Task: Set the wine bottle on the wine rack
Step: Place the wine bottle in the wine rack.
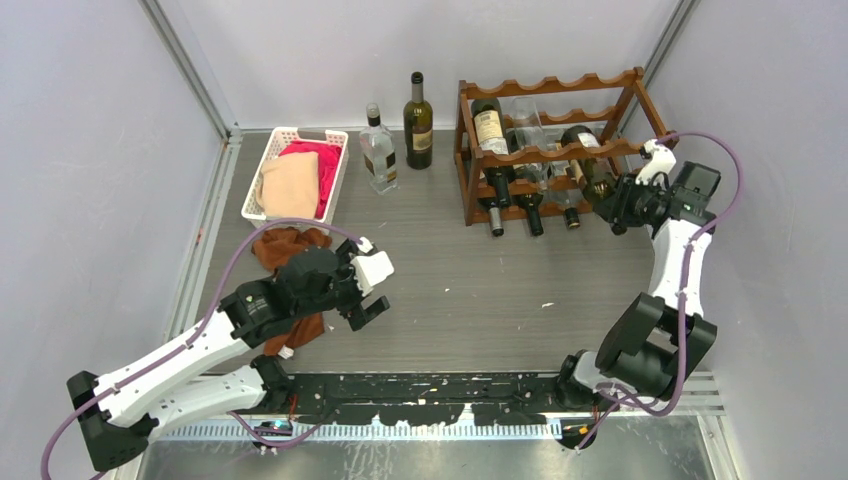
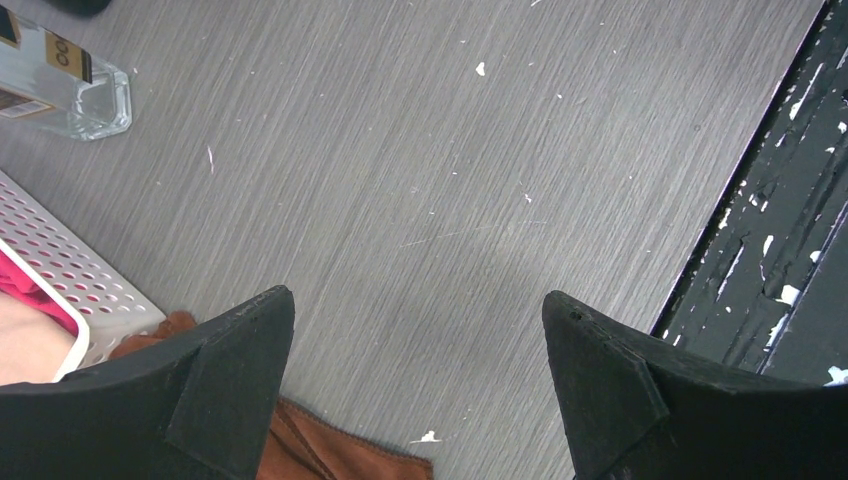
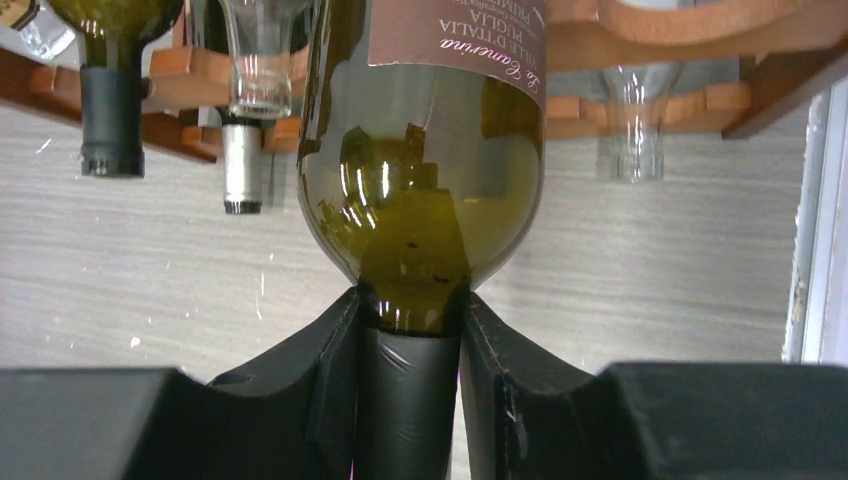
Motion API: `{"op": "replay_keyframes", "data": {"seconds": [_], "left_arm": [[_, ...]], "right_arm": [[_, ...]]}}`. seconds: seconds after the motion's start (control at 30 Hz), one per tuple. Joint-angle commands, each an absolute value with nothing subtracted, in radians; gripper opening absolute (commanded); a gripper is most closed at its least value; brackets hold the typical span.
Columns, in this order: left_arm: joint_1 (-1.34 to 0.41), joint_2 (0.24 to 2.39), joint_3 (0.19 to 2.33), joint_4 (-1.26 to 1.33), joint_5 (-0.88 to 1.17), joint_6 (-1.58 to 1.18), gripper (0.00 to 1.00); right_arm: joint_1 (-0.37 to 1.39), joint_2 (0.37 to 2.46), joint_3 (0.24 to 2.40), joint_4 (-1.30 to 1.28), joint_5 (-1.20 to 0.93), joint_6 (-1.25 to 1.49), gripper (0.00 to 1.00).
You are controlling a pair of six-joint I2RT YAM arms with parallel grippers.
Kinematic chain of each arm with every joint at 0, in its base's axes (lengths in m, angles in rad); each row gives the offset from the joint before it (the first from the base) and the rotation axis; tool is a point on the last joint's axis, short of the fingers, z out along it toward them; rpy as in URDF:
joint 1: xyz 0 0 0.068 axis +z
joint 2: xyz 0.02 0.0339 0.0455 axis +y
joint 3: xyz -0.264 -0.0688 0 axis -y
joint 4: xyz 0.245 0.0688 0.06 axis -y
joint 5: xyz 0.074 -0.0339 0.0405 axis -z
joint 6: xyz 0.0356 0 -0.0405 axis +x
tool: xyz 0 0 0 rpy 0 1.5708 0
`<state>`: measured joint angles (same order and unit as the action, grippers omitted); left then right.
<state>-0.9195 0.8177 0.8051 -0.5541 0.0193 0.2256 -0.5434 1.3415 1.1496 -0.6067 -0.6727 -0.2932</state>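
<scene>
Currently seating: right gripper clamps neck of green wine bottle, body in wine rack, one o'clock; left gripper agape. Next: release, withdraw.

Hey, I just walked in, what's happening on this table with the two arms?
The right gripper has its jaws closed on the neck of a green wine bottle, holding it at the right end of the wine rack, where other bottles lie. Whether it is fully seated is unclear. The left gripper hangs open and empty over the table. A dark bottle and a clear bottle stand upright left of the rack.
</scene>
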Motion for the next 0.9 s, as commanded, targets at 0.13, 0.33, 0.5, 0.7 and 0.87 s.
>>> {"op": "replay_keyframes", "data": {"seconds": [0.13,0.33,0.5,0.7,0.87], "left_arm": [[-0.913,0.823,0.799,-0.502,0.025,0.243,0.93],[-0.911,0.830,0.797,-0.499,0.025,0.245,0.93],[-0.910,0.840,0.795,-0.499,0.023,0.246,0.93],[-0.907,0.854,0.795,-0.499,0.022,0.247,0.93],[-0.901,0.862,0.795,-0.499,0.016,0.249,0.93]], "right_arm": [[-0.460,1.402,1.156,-0.135,-0.671,-0.119,0.01],[-0.404,1.468,1.143,-0.017,-0.622,-0.075,0.01],[-0.373,1.508,1.126,0.113,-0.583,-0.010,0.01],[-0.325,1.531,1.101,0.228,-0.536,-0.001,0.02],[-0.305,1.568,1.114,0.270,-0.502,0.000,0.02]]}}
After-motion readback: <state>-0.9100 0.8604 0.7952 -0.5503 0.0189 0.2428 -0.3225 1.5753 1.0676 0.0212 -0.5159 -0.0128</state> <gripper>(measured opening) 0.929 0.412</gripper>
